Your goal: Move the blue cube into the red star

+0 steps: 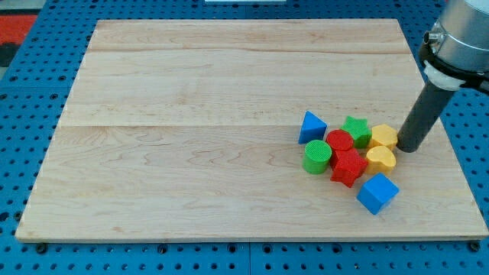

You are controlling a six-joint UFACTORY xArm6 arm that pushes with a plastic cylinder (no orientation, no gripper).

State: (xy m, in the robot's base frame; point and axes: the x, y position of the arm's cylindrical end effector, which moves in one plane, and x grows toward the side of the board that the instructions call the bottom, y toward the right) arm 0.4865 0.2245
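The blue cube (377,192) sits at the lower right of the wooden board, just below and right of the red star (348,166), close to it or touching its corner. My tip (408,148) rests on the board at the right edge of the cluster, right beside the upper yellow block (383,137) and above the blue cube. The rod rises up and right to the arm at the view's top right.
A tight cluster holds a blue triangle (311,127), green star (355,127), red cylinder (339,140), green cylinder (317,156) and a yellow heart-like block (380,159). The board's right edge (458,164) is near; blue pegboard surrounds it.
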